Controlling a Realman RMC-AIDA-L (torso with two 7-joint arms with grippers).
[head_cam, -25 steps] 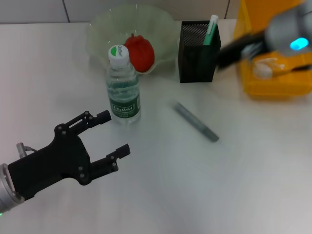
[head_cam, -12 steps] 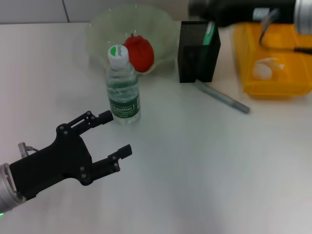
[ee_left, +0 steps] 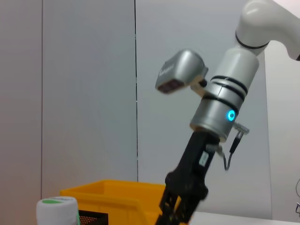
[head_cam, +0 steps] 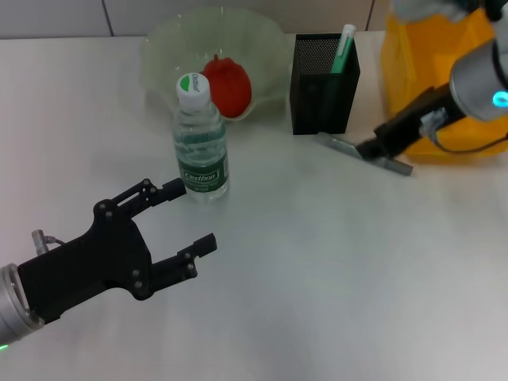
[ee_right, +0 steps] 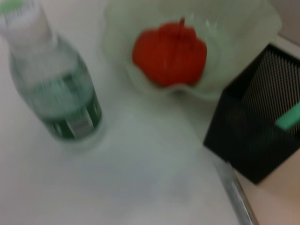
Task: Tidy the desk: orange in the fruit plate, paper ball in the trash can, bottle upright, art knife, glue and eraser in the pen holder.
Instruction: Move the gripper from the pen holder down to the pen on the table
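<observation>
The grey art knife lies flat on the table just in front of the black mesh pen holder. My right gripper is above the knife, not touching it. A green-and-white stick stands in the holder. The bottle stands upright. The orange lies in the pale fruit plate. My left gripper is open and empty, in front of the bottle. The right wrist view shows the bottle, orange, holder and knife. Paper ball and eraser are out of view.
The yellow trash can stands at the back right, partly behind my right arm. It also shows in the left wrist view, with the right arm in front of it.
The knife has shifted from the table's middle to right beside the pen holder. My right arm swung from the back down towards the knife. The left arm has not moved.
</observation>
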